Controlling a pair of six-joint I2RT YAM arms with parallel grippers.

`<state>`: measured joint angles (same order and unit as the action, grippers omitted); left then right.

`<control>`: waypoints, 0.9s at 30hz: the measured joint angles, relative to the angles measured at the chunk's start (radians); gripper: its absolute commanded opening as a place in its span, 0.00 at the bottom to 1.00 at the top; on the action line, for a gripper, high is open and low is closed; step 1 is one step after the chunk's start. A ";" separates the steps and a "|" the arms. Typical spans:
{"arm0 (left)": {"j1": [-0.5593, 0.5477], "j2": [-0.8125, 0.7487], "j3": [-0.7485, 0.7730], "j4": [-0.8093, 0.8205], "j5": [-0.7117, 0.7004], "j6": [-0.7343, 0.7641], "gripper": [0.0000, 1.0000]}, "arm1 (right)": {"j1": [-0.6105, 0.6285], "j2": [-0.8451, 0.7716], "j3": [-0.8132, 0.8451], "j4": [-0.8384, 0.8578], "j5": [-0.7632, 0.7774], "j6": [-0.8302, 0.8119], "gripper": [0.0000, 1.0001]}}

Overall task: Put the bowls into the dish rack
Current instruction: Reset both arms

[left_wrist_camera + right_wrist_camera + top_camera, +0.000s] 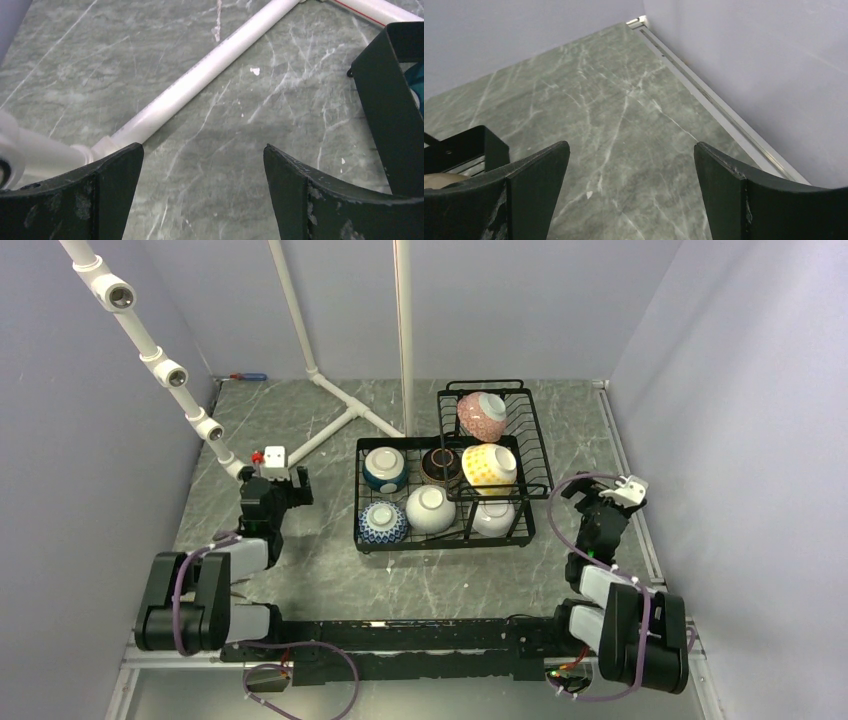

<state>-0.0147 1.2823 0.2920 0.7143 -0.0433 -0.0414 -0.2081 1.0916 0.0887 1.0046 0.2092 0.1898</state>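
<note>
The black wire dish rack stands mid-table and holds several bowls. A teal-and-white bowl, a brown one, a dark blue-patterned one and two white ones lie in the lower tray. The raised basket carries a pink-patterned bowl and a yellow-dotted bowl. My left gripper is open left of the rack, over bare table. My right gripper is open right of the rack, also empty.
A white pipe frame runs across the table behind my left gripper and up the left wall. Grey walls close in the table on three sides, with a metal rail along the right edge.
</note>
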 measured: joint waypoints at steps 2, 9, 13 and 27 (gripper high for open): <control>0.000 0.040 0.003 0.066 0.011 0.035 0.95 | 0.000 0.029 0.000 0.049 -0.028 -0.003 1.00; 0.006 0.114 0.058 0.144 0.036 0.117 0.95 | 0.001 0.265 0.000 0.349 -0.123 0.002 1.00; 0.007 0.163 0.079 0.197 0.050 0.140 0.95 | 0.002 0.410 0.000 0.443 -0.142 0.021 1.00; 0.031 0.229 -0.035 0.300 0.039 0.098 0.95 | 0.017 -0.038 0.051 0.150 -0.233 -0.068 1.00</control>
<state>0.0162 1.5108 0.2565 1.0145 -0.0048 0.0566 -0.1909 1.0534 0.1398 1.1542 -0.0235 0.1215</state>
